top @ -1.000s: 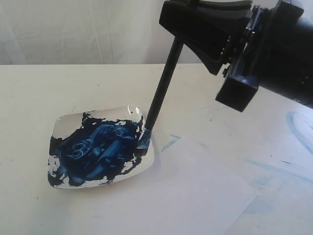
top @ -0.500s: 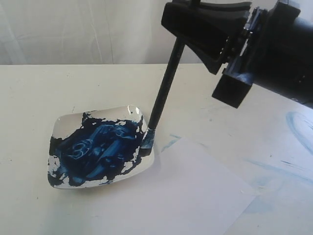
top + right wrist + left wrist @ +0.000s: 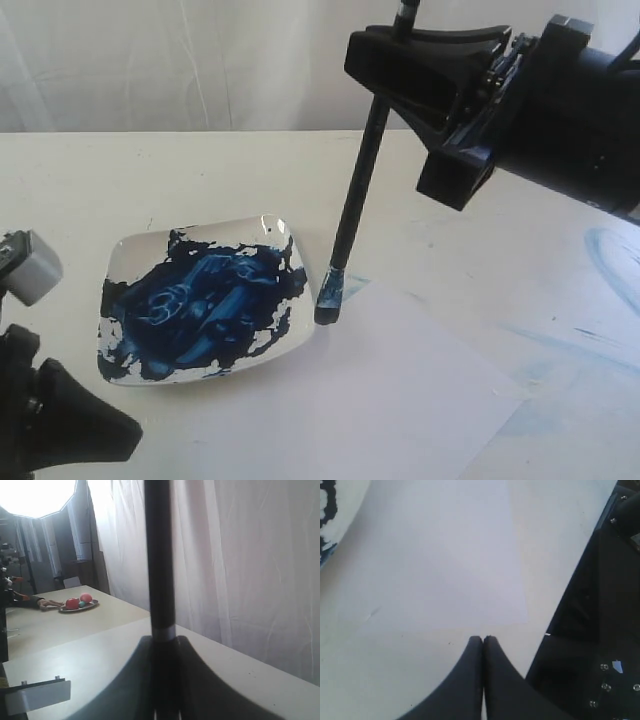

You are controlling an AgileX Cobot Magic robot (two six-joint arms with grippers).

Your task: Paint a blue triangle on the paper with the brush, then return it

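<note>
The brush [image 3: 355,190] has left the dish [image 3: 130,248], right gripper [image 3: 378,65] holding it near-upright.

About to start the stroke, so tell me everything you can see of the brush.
The brush is thin, long, black-handled, its bristle tip loaded dark blue. It hangs nearly upright, slightly tilted, clamped around mid-handle by the right tool. The tip sits just off the dish rim, at the paper edge; contact unclear.
</note>
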